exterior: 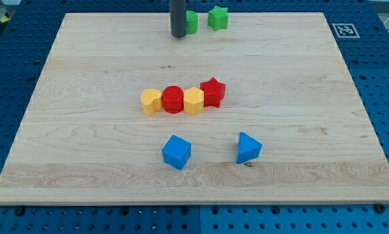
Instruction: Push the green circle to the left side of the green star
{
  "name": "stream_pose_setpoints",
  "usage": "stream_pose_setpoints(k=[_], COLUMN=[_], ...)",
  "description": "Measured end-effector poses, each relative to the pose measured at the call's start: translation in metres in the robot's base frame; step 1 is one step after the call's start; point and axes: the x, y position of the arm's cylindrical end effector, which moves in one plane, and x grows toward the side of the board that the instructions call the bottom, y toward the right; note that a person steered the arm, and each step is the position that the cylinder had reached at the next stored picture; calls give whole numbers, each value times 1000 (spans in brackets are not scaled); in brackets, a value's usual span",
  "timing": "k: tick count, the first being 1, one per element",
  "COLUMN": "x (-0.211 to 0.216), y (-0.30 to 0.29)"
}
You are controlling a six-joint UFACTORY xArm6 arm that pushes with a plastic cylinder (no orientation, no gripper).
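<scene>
The green circle (pixel 191 22) sits near the view's top edge of the wooden board, partly hidden by my rod. The green star (pixel 218 18) stands just to its right, a small gap apart. My tip (pixel 178 36) rests on the board at the circle's left side, touching or nearly touching it. The rod rises out of the view's top.
A row of blocks lies mid-board: yellow heart (pixel 151 102), red circle (pixel 173 99), yellow hexagon (pixel 193 101), red star (pixel 213 91). A blue cube (pixel 176 152) and a blue triangle (pixel 248 147) sit lower down. The board's top edge (pixel 116 13) is close behind the green blocks.
</scene>
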Motion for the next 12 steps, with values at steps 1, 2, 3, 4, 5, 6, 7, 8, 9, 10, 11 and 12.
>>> stream_pose_setpoints(k=[1, 2, 3, 4, 5, 6, 7, 8, 9, 10, 11, 12], x=[-1, 14, 19, 19, 18, 11, 3, -1, -3, -4, -4, -4], y=[-1, 41, 75, 75, 55, 47, 47, 47, 46, 45, 45, 45])
